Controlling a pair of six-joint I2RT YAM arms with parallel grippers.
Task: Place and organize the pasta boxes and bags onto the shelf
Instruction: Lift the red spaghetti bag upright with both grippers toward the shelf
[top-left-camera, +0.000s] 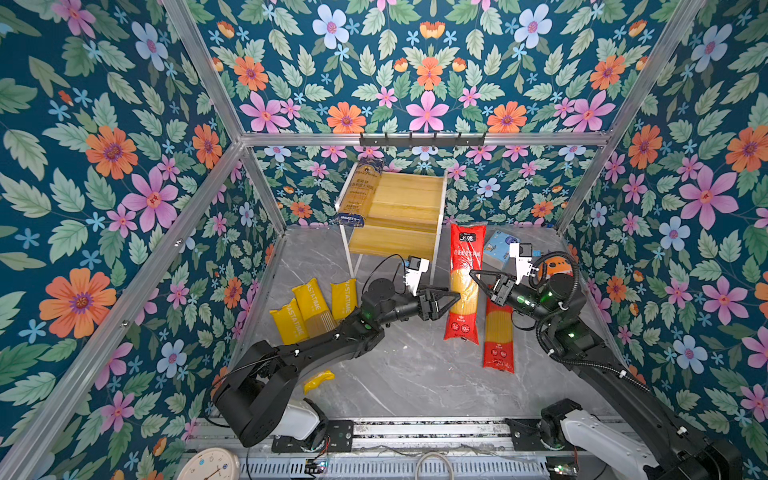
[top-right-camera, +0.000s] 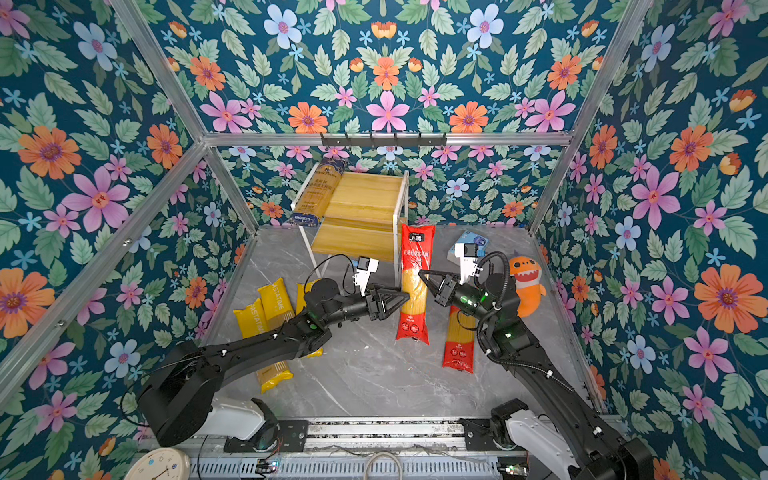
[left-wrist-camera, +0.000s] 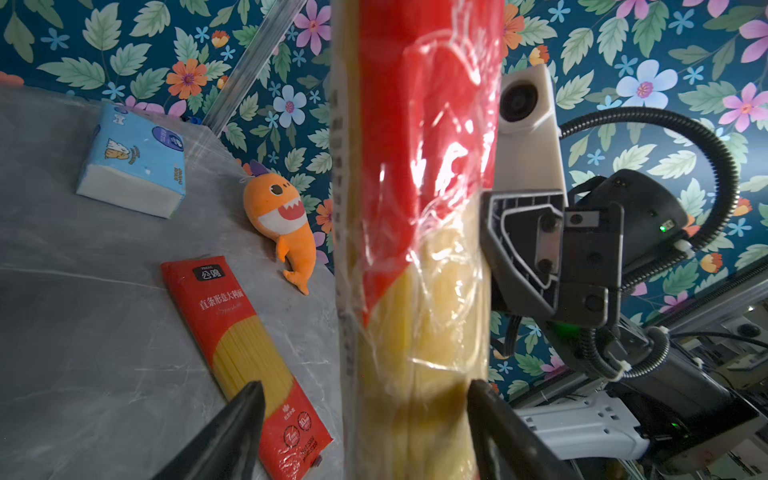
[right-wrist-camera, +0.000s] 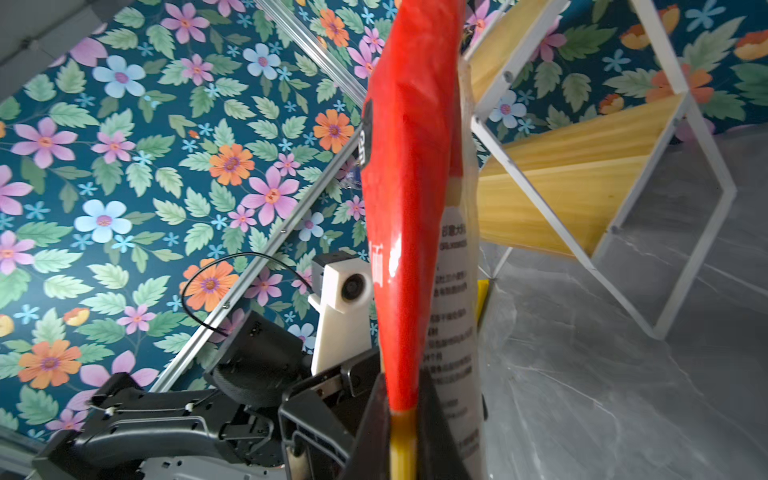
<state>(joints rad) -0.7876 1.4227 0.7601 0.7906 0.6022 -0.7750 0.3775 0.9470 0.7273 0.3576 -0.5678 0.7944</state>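
The lifted red spaghetti pack (top-left-camera: 463, 286) is being held up over the bench (top-left-camera: 415, 374). Its top end is sitting just beside the right front edge of the shelf (top-left-camera: 411, 195), close to the thin white frame. The right hand (top-left-camera: 478, 277) is clamping it from the right at about mid-length, and the right wrist view is showing the wrapper's edge pinched flat between the jaws. The left hand (top-left-camera: 455, 297) is meeting the pack from the opposite side with its jaws spread. In the left wrist view its fingers (left-wrist-camera: 237, 428) are standing either side of the pack, one clearly off the wrapper (the other is too close to call).

A spaghetti pack (top-left-camera: 359, 191) with navy ends is lying along the left side of the upper board, leaving the rest of both slanted boards bare. The second red pack (top-left-camera: 498, 336) is lying flat on the bench just right of the lifted one, partly under the right arm. Three yellow PASTATIME packs (top-left-camera: 309, 307) are clustering by the left bench edge, partly under the left arm, with a bare marbled stretch running between them and the red packs.

The left wrist view is showing the tissue pack (left-wrist-camera: 133, 162) and the orange shark plush (left-wrist-camera: 282, 224) whole near the wall, while in a top view the plush is peeking out from behind the right arm. Only the right wrist view is showing the boards' undersides.
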